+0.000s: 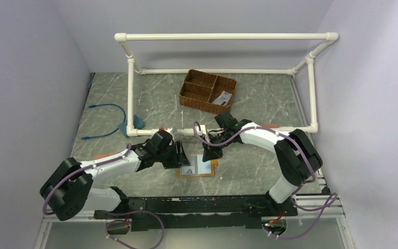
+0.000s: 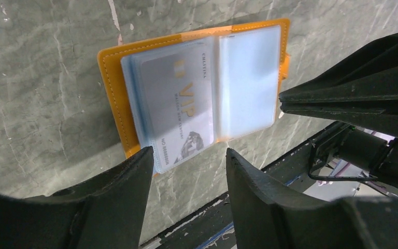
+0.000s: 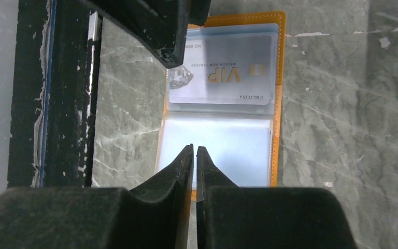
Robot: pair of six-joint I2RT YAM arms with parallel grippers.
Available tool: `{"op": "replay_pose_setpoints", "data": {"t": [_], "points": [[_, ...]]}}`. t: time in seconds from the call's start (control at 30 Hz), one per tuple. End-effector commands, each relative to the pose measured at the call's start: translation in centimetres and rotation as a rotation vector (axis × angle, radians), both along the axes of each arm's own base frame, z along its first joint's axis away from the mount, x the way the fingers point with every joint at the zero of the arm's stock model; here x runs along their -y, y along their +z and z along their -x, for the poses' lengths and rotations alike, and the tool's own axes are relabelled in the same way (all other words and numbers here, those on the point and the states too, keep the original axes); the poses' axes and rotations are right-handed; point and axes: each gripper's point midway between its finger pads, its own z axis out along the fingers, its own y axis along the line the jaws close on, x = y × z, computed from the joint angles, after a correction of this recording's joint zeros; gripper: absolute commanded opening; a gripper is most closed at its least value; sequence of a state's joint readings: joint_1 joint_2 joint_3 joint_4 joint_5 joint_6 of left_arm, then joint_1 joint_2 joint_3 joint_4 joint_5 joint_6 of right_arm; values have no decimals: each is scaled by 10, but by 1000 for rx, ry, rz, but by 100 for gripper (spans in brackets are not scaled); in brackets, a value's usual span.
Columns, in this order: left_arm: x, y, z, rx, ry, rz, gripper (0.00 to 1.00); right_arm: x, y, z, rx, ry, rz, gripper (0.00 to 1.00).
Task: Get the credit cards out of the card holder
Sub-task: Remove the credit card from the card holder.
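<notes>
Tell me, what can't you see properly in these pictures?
Left wrist view: any cards under the VIP card, hidden by it and the cloudy sleeves of the card holder.
Right wrist view: that card's corner, covered by the left gripper's finger.
Top view: the white thing in the basket, too small to name.

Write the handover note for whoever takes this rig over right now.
Left gripper: open, fingers over the VIP card's end, not closed on it.
Right gripper: shut, tips over the empty sleeve page; contact unclear.
Card holder: lies open between the arms, VIP card still in its sleeve.
Done: holder opened; one pale card lies in the basket's right compartment.
Left: pull the VIP card out, then check for more behind it.
</notes>
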State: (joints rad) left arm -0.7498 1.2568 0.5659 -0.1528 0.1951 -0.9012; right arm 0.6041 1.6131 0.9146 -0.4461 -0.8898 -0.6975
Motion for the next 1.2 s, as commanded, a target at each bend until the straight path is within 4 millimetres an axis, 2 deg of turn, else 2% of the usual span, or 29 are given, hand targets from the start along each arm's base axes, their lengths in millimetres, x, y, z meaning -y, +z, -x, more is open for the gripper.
{"op": "replay_pose_setpoints", "data": {"t": [0.0, 0.2, 0.4, 0.63, 0.87, 1.17], "points": [[7, -1, -5, 34, -35, 11, 59, -12, 5, -12, -19, -25, 10, 8], [11, -5, -7, 36, -41, 15, 59, -19, -12, -14, -86, -63, 86, 6], [10, -6, -7, 39, -28, 23, 59, -25, -20, -8, -111, -49, 109, 6], [10, -11, -2, 16, -24, 46, 58, -25, -32, -11, -143, -79, 162, 5], [22, -2, -1, 32, -36, 142, 52, -25, -38, -16, -150, -117, 195, 4], [36, 15, -1, 69, -61, 269, 51, -25, -40, -17, -158, -130, 206, 3]]}}
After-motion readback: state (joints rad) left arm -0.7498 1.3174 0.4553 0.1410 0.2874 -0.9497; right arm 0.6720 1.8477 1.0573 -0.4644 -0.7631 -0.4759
